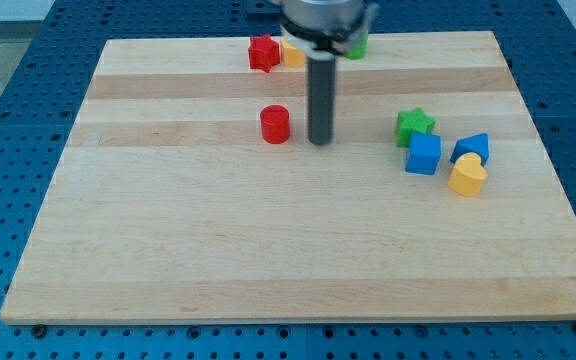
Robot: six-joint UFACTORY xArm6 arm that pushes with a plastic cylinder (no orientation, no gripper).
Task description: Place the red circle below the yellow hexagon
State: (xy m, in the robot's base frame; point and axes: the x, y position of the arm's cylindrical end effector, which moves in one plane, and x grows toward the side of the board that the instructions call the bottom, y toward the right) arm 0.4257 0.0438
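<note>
Red circle just beside my tip, hexagon farther up

My tip (320, 141) has no claw to open or shut. The red circle (275, 125) sits on the counter (268, 250) just to the tip's left, apart from it. The yellow hexagon (293, 54), half hidden, lies above the circle, near the counter's top edge.

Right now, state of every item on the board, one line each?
my tip: on the board, just to the view's right of the red circle, small gap.
red circle: upright, alone, untouched.
yellow hexagon: top edge, partly hidden, against the red star.
red star: top edge.
green block: top edge, mostly hidden.
green star: right cluster.
blue cube: below green star.
blue block: behind yellow heart.
yellow heart: cluster's bottom right.
</note>
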